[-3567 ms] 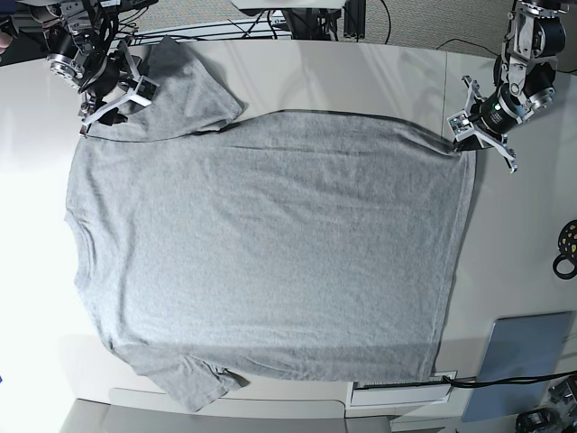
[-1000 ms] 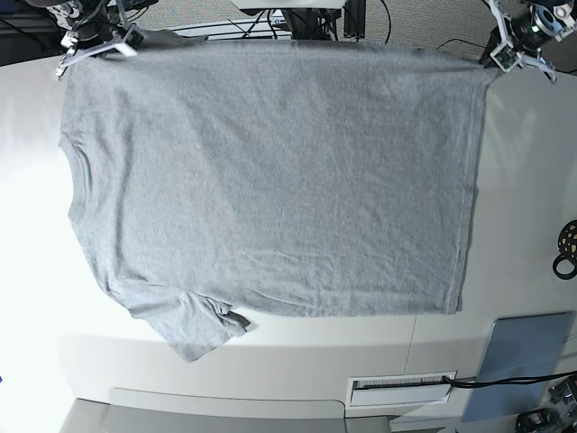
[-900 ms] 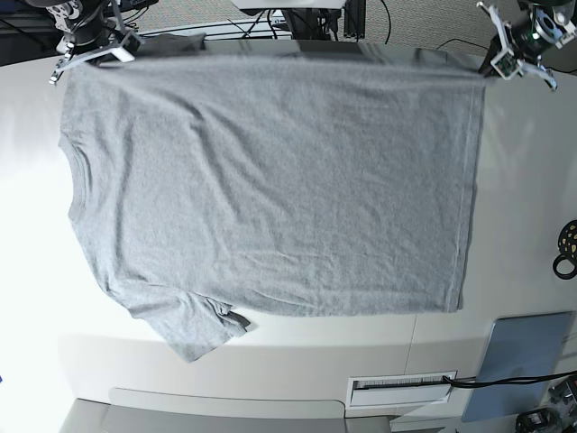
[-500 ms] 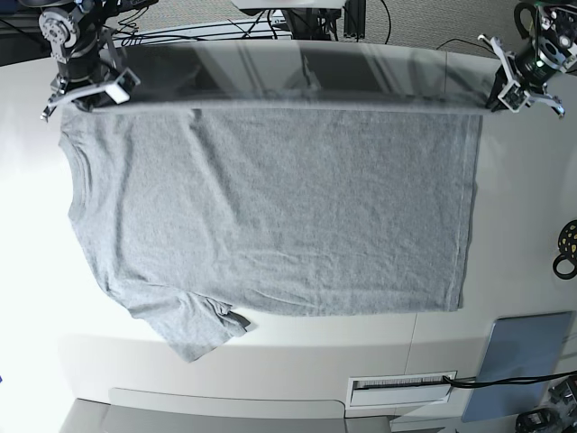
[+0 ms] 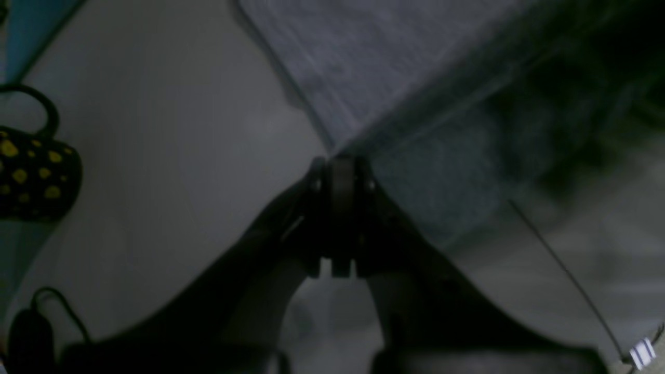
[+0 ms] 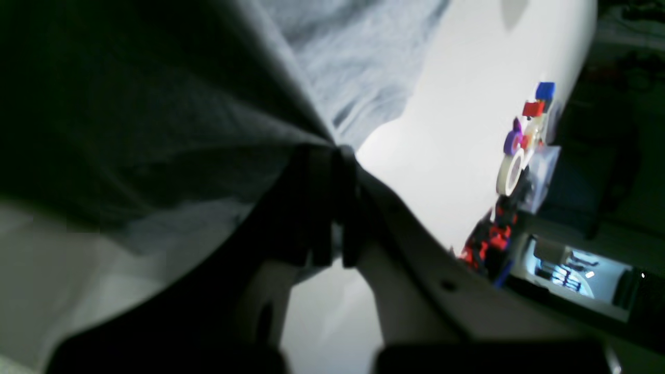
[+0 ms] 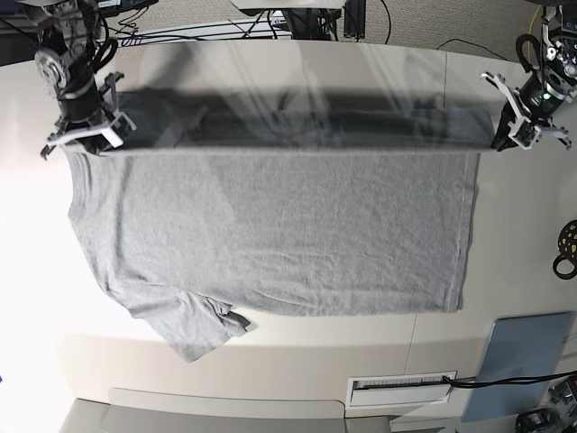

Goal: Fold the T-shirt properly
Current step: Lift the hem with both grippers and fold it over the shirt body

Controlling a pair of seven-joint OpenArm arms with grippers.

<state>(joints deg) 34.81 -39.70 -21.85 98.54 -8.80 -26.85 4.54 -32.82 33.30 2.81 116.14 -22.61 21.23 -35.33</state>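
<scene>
1. Both arms have carried the far edge of the T-shirt [image 7: 270, 225] toward the near side since the earlier frames; the lifted band now folds over the body.
2. Left gripper [image 7: 530, 122] fingers pinch the hem corner; right gripper [image 7: 83, 126] fingers pinch the shoulder corner. Wrist views show the cloth clamped.
3. Shirt location: mid-counter [image 7: 505, 234], near half flat, far edge raised.
4. Risk: uneven travel would skew the fold line; a slipping corner would collapse the span.
5. Risk: the bunched sleeve [image 7: 194, 329] may trap wrinkles.
6. Clearance: bare counter lies ahead; the dotted object [image 7: 567, 248] and blue pad [image 7: 523, 361] sit to one side.
</scene>
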